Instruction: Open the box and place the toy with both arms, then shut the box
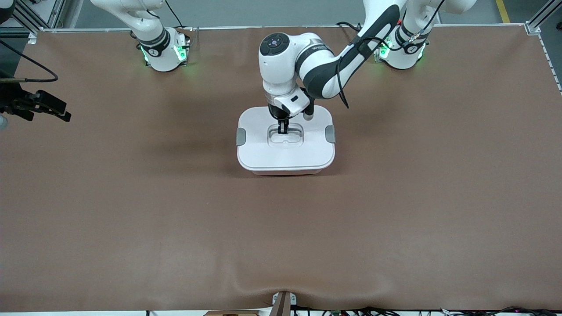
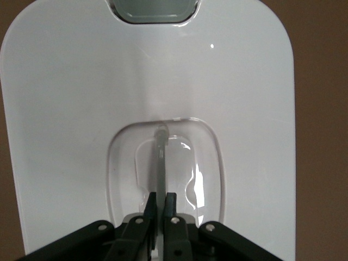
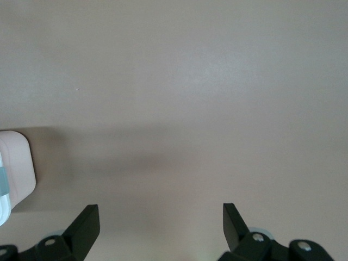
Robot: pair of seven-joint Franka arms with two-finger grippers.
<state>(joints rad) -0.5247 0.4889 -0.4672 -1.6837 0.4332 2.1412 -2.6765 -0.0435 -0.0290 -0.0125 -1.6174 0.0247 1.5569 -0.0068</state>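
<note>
The box [image 1: 285, 149] hides its contents under the white lid; its base shows only as a sliver

Brown table [image 1: 131, 210] (mat-covered) carries closed box [image 1: 285, 151] near centre.

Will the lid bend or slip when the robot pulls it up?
Probably not bend: the lid looks like hard, shiny plastic. It may tilt, since the left gripper pinches only the thin handle. The grey latches might hold it down.
</note>
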